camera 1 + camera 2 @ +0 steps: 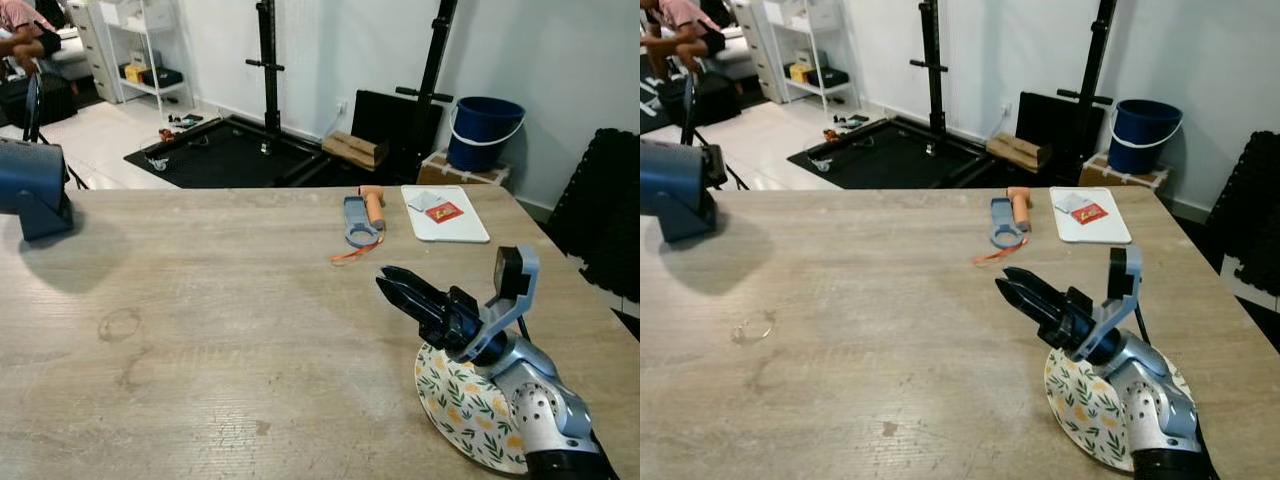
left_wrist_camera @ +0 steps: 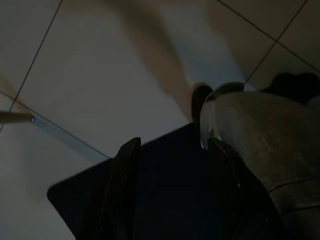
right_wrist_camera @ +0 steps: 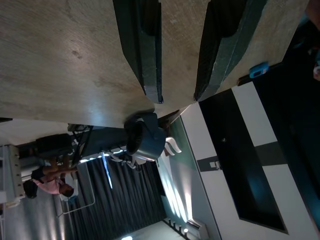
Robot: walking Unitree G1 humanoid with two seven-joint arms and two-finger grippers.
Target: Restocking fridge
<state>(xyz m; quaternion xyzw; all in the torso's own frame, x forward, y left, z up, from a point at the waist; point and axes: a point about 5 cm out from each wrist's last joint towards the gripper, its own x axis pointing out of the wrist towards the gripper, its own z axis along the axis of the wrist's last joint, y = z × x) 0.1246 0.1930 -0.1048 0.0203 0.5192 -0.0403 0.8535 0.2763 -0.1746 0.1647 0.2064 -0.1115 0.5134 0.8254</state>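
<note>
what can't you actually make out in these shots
- Floral plate: its near side is hidden under the right arm in both eye views.
- Red packet on the white board: print too small to read.
- Left pincer, left wrist view: hangs over dim floor; the grey shape beside it is too dark to name.
- Blue device: cut off by the left edge.
</note>
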